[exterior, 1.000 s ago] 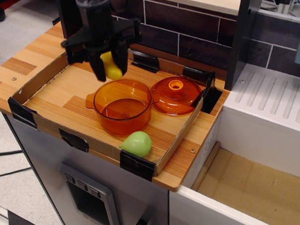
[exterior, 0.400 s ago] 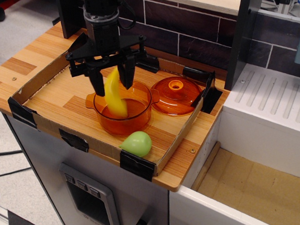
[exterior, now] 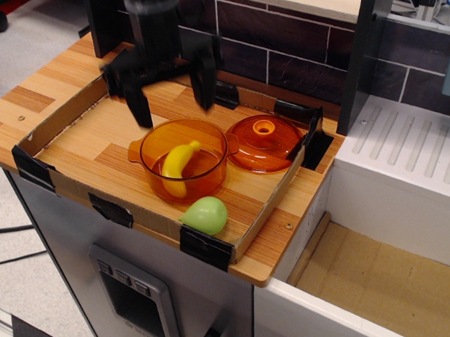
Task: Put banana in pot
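a: where is the banana (exterior: 178,167)?

b: inside the pot (exterior: 209,141), lying tilted against the near-left wall, one end up near the pot's middle, the other low toward the front rim. nothing holds it.

a: and the gripper (exterior: 172,98)?

b: above and behind the pot, slightly blurred. its two dark fingers (exterior: 141,106) point down with the jaws spread wide and nothing between them. the fingertips hang clear of the pot's rim.

a: position of the pot?

b: upright on the wooden board (exterior: 89,141), roughly central within the low cardboard border (exterior: 67,184) whose corners are bound with black tape.

a: neighbouring objects?

b: the orange lid (exterior: 264,144) sits knob-up just beside the pot on its right, about touching the pot's handle. the pale green pear (exterior: 205,215) lies in front of the pot, close against its near wall and by the front cardboard edge. a dark brick wall (exterior: 279,43) stands behind the board.
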Motion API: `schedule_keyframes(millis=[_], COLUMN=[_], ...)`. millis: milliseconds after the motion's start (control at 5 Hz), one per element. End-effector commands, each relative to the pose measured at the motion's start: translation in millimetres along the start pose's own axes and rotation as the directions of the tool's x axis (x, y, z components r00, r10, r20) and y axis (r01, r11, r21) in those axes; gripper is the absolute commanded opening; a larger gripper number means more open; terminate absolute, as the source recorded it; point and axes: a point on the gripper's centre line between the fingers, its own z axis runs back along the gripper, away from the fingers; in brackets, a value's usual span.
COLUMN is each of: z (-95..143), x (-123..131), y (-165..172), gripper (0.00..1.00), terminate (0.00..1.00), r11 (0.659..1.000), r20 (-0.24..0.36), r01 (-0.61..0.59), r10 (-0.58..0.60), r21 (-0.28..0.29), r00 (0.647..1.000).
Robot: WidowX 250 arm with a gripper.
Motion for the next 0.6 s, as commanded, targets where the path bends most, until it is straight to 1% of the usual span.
schedule_keyframes(millis=[0,200,400], z=[68.2,68.2,68.2], x=[28.7,28.7,28.7], y=[-9.7,-9.7,-9.7], gripper=[1.00,1.00,1.00], terminate=[0.00,0.00,1.00], r11=[0.999,0.999,0.999], r20=[-0.006,-0.006,-0.006], r01=[-0.009,-0.009,-0.009], r10=[0.009,0.009,0.009], r21=[-0.045,-0.045,-0.045], r00=[1.000,1.000,1.000])
